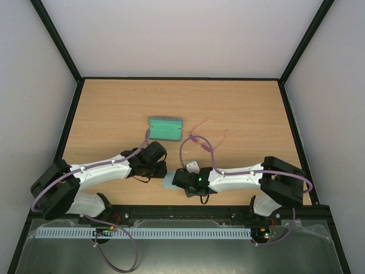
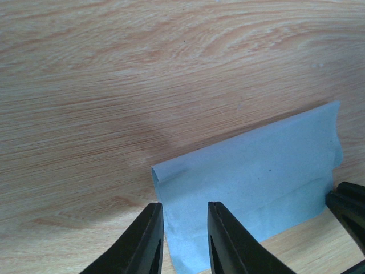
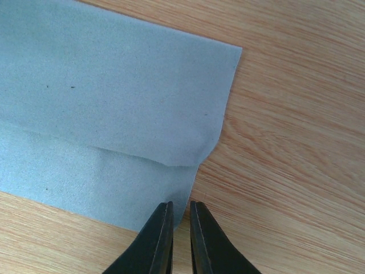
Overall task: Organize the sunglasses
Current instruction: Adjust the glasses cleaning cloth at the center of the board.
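Here, the left pincer (image 2: 183, 208) stands spread over a blue cloth (image 2: 256, 182); the right pincer (image 3: 181, 205), nearly pressed together, pinches its edge; sunglasses (image 1: 204, 136) lie beyond.

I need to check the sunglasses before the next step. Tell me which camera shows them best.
Top external: the sunglasses lie in plain sight on the table, just right of the case. Both wrist views show none of them, only the blue cloth and wood.
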Controlling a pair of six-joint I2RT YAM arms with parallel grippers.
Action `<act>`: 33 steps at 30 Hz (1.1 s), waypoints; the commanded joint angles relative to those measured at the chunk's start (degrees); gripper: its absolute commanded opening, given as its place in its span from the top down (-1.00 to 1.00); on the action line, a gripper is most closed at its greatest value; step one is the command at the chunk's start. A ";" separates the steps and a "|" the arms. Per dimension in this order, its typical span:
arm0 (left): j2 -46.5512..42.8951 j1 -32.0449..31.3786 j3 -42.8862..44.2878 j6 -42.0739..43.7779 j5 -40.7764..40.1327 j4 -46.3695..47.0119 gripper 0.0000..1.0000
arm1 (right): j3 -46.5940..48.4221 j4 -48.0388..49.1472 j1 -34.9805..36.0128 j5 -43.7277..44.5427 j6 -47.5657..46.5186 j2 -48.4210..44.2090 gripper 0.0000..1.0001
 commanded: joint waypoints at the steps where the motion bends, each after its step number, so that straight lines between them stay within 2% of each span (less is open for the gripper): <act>1: 1.82 -0.31 2.18 0.74 -1.78 -1.53 0.42 | -1.56 -3.78 0.13 0.81 0.17 1.45 0.77; 8: 4.08 -0.59 2.38 1.10 -1.74 -0.53 0.59 | -1.60 -3.25 0.13 0.37 -0.17 1.67 0.78; 29: 7.83 -0.71 3.48 1.29 -3.27 0.72 0.63 | -2.15 -2.44 0.13 -0.16 -0.54 1.88 0.78; 33: 8.28 -0.72 3.64 1.29 -3.58 0.68 0.71 | -2.26 -2.29 0.11 -0.20 -0.62 1.86 0.78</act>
